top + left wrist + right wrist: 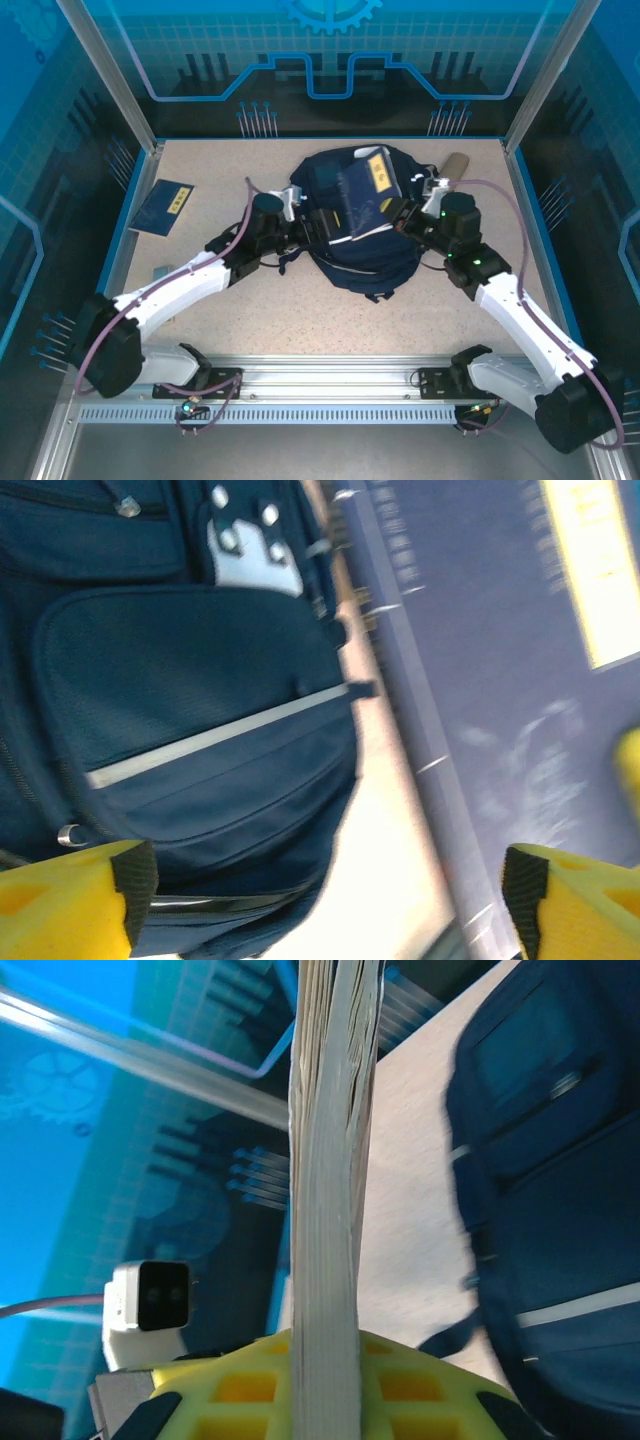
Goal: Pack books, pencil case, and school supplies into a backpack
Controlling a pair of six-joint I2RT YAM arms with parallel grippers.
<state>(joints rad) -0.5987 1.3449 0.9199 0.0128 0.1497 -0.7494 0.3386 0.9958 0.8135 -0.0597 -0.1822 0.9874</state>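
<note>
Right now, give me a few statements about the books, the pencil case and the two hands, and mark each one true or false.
1. The right hand is shut on a navy book. True.
2. A second navy book lies on the table, left of the backpack. True.
3. The left hand grips the backpack. False: it is open and holds nothing.
4. The pencil case is inside the backpack. False: it lies on the table at the backpack's far right.
</note>
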